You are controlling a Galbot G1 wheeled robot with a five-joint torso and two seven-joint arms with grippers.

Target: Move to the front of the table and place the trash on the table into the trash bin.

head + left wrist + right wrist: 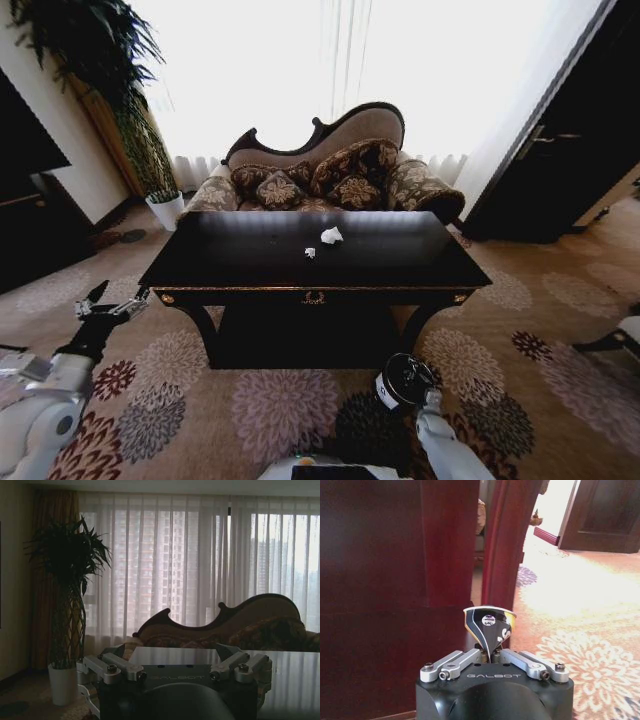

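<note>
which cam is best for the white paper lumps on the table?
Head view. It looks down on the dark table and shows two white paper lumps near the middle of its top. The left wrist view catches the tabletop at a grazing angle, lumps not discernible. The right wrist view faces the table's front and leg.

Living room: sofa (330, 170), floral carpet (270, 400)

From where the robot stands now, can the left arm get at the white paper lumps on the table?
Probably not yet. The left gripper, fingers open, hangs beside the table's left front corner, and the paper lumps lie mid-table, well beyond it. Nothing blocks the tabletop between them.
</note>
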